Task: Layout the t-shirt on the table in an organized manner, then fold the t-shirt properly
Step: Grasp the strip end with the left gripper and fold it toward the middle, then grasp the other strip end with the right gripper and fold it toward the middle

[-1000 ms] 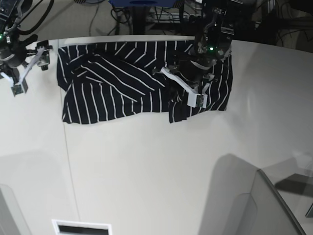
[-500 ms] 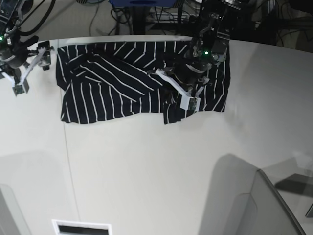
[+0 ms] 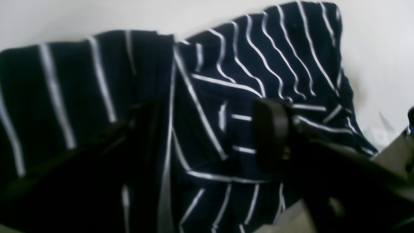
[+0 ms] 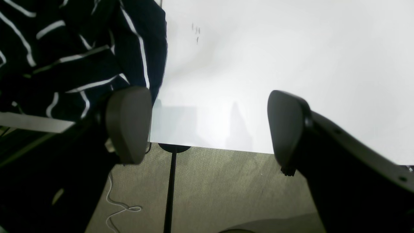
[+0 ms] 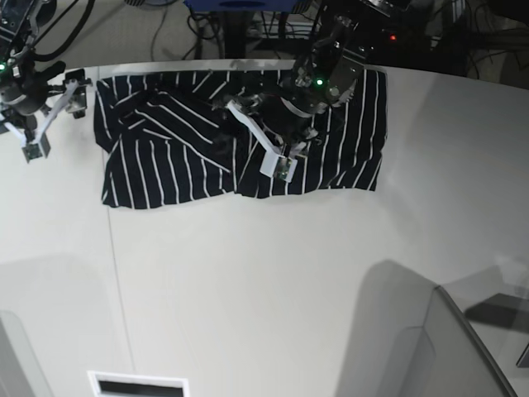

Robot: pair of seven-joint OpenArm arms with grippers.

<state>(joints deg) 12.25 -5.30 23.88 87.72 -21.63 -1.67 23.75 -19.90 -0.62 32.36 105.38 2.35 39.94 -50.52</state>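
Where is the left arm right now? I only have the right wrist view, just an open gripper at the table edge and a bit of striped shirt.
Observer: In the base view, the left gripper is low over the middle of the t-shirt.
Operator: Is it closed on the cloth?
Observer: The left wrist view shows its fingers apart, with striped fabric between them.
Operator: How flat is the shirt?
Observer: It is spread along the far edge of the table, but rumpled into folds around that gripper.

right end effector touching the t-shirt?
Apart. The right wrist view shows the right end effector open over bare table and its edge; the t-shirt lies off to one side.
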